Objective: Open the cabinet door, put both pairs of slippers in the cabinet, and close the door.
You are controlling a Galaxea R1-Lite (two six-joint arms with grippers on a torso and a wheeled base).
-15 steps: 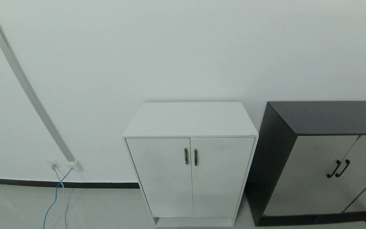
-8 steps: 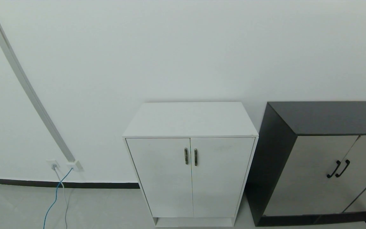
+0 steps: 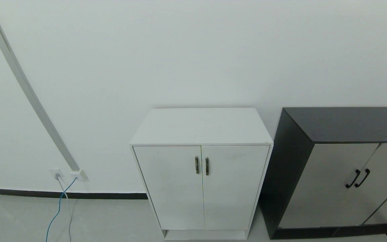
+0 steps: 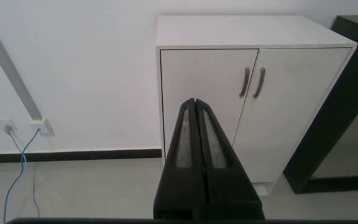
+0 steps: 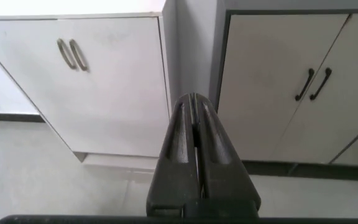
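WALL AND CABINETS, HEAD VIEW: A plain white wall [image 3: 180,50] backs the scene, with pale grey floor [image 3: 113,218] running along its black skirting strip [image 3: 96,195]. At centre, against the wall, stands the white two-door cabinet [image 3: 200,127], both doors closed and flush. Just to its right, a narrow gap apart, sits a black cabinet with grey doors [image 3: 292,168], also closed. On the far left a grey cable duct [image 3: 29,90] slants down the wall to two wall sockets [image 3: 56,173], from which a blue cable [image 3: 57,210] drops to the floor. The white cabinet's upright metal handles [image 3: 197,165] flank the door seam, and the black cabinet carries black bow handles [image 3: 357,178].

The left wrist view adds the left gripper [image 4: 195,106], its black fingers clenched together on nothing, well short of the left door. Floor runs there from the cabinet's left edge to the sockets. The right wrist view brings in the right gripper [image 5: 194,99], likewise pressed together and holding nothing, in line with the gap between the two cabinets. It also shows the white cabinet's recessed plinth [image 5: 123,163] and the floor in front of both.
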